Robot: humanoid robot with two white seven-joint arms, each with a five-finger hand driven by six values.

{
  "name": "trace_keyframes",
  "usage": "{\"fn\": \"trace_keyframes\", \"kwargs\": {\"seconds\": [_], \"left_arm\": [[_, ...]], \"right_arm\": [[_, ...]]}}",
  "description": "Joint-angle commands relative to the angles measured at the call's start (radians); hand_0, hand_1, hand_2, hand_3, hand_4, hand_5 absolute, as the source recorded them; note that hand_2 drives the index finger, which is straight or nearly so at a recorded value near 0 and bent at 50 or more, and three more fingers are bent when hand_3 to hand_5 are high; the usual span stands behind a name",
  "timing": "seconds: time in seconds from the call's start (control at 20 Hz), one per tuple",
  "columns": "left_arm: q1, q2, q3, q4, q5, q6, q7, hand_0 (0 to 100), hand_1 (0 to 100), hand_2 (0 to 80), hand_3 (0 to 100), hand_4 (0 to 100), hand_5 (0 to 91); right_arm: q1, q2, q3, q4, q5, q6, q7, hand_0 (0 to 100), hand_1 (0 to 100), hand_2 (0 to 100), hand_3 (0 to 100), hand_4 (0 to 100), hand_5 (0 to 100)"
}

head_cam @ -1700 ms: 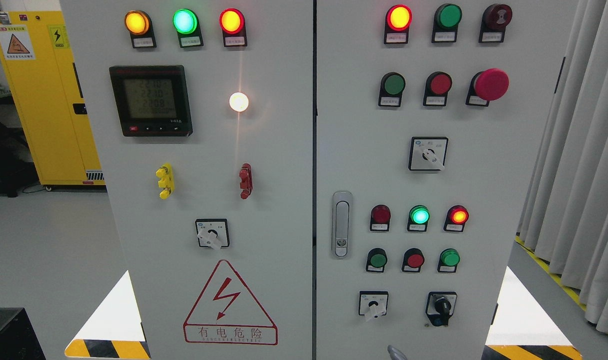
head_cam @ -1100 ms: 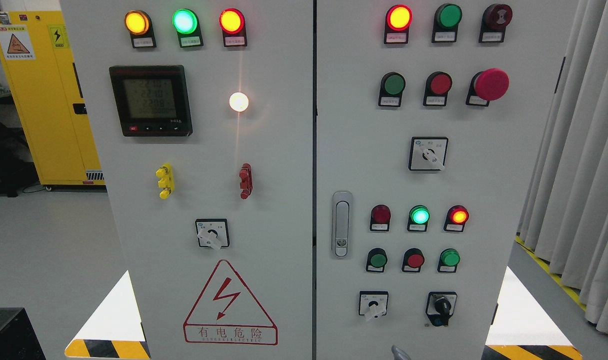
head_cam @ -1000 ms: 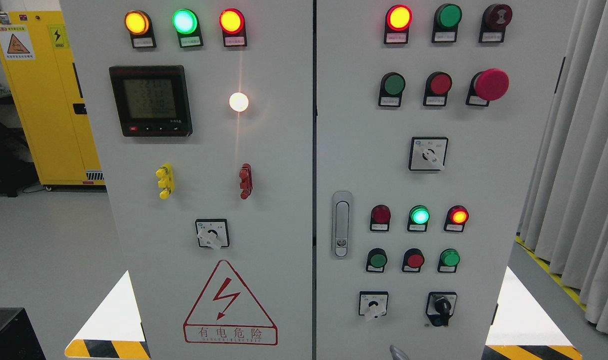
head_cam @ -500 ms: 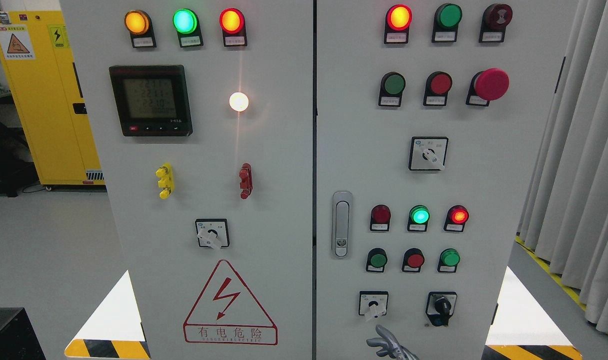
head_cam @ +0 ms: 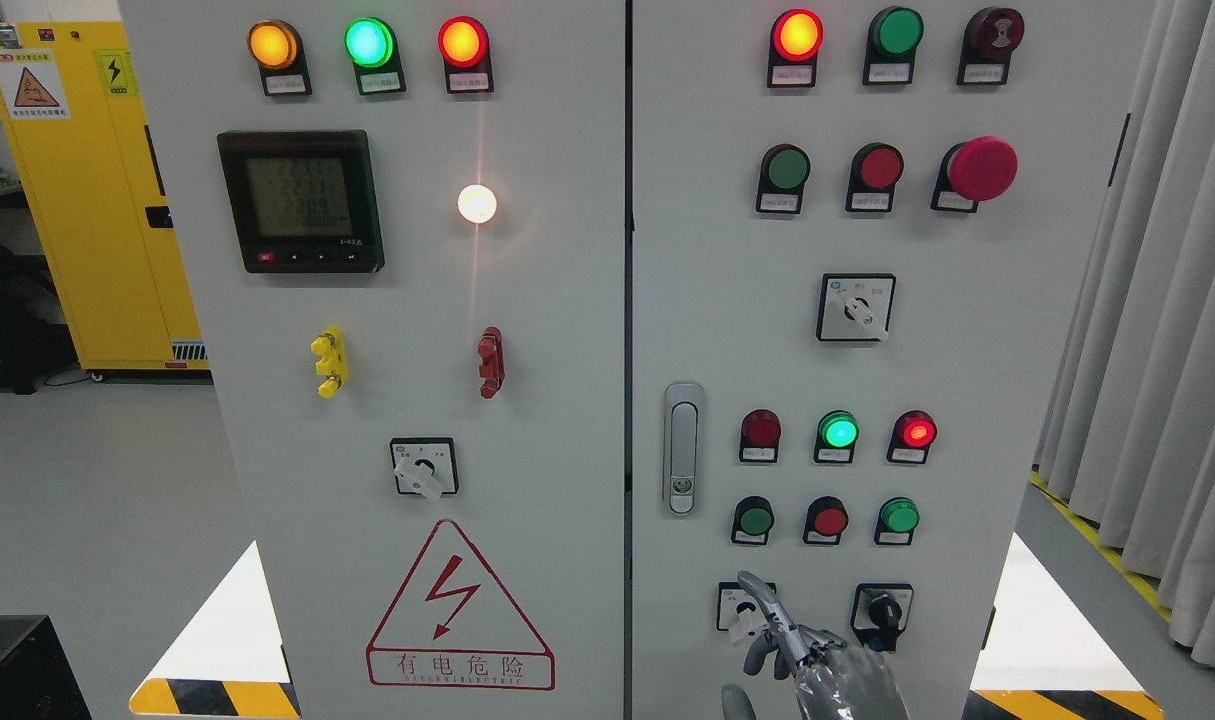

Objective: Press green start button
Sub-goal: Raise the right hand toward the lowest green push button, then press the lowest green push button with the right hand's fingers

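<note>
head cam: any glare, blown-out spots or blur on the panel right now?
Head view: the white lamp is blown out, with a vertical light streak running above and below it; the lit indicators, like the green lamp, bloom slightly; the meter display digits are soft and hard to read; the right hand at the bottom edge looks a little soft, with glossy highlights; the panel is evenly lit.

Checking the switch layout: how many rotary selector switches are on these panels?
4: one on the left door, one mid right door, two at bottom right, white partly behind the hand, and black.
</note>
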Motion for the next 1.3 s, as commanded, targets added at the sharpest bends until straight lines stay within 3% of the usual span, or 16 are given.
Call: {"fn": "trace_keyframes", "kwargs": {"seconds": [0.0, 1.25], "left_arm": [[0.000, -0.001, 0.000, 0.000, 0.000, 0.001, -0.001, 12, 56, 0.0, 0, 0, 0.0], [0.000, 0.001, -0.001, 0.000, 0.000, 0.001, -0.001, 12, 56, 0.0, 0, 0, 0.0]], "right_arm": [[-0.045, -0.002, -0.015, 0.025, 0.069, 0.020, 0.006, 64, 90, 0, 92, 100, 100], [-0.134, -0.003, -0.013, 0.157, 0.056, 0.049, 0.028, 78, 91, 0, 92, 100, 100]]}}
